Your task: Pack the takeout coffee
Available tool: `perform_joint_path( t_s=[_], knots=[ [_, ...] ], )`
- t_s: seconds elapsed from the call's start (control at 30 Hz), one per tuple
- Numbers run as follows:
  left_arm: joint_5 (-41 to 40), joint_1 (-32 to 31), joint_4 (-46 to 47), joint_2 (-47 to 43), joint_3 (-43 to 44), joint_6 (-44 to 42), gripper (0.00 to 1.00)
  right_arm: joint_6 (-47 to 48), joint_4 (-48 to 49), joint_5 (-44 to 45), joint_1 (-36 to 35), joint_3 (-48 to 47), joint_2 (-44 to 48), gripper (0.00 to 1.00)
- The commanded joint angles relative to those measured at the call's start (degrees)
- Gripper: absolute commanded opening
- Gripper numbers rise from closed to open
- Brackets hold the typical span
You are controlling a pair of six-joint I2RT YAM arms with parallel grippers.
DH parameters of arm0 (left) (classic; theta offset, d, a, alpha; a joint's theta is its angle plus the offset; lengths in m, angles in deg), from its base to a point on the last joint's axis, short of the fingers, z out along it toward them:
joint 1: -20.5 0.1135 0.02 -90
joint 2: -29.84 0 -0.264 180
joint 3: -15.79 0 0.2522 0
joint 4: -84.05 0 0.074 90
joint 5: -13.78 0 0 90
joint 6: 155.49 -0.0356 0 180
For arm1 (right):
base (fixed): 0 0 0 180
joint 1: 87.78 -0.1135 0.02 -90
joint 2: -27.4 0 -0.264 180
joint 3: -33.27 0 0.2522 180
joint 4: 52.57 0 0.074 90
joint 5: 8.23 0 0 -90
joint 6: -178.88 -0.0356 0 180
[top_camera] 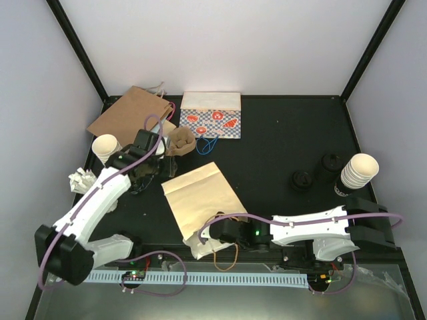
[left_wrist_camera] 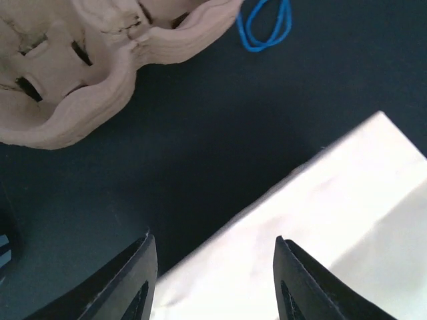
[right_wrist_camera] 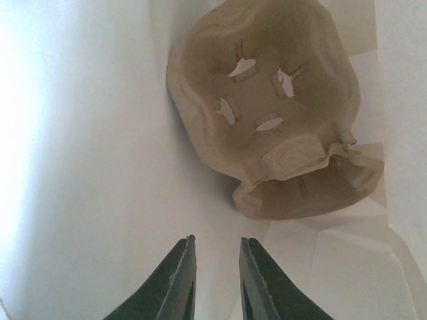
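Jaws on left half open over table (left_wrist_camera: 200, 133); right jaws slightly apart inside white bag (right_wrist_camera: 80, 167), cup carrier (right_wrist_camera: 267, 100) ahead

A matte black tabletop (top_camera: 280, 133) sits inside an enclosure of plain white wall panels (top_camera: 220, 40), joined at the far corners by slanting black frame posts (top_camera: 77, 47); lighting is even and soft
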Motion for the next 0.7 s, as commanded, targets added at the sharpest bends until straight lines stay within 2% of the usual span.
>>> perform_joint_path(
  t_s=[0.0,0.17,0.37,0.67],
  knots=[
    [-1.15,2.69,-0.88,6.45,4.77,-2.08,0.49,1.68,3.24,1.89,-0.18,-1.67,0.23,0.20],
    [-2.98,3.90,-1.15,13.23,6.52,-1.25,0.48,2.72,4.73,1.85,-0.03,-1.49,0.64,0.20],
    [-2.51,4.03,1.13,17.70,6.39,0.18,0.56,4.08,5.72,0.93,0.69,-1.49,0.65,0.20],
    [0.54,4.02,3.89,22.80,6.40,-0.21,0.54,6.46,8.67,1.17,1.22,-1.46,0.51,0.20]
  ],
)
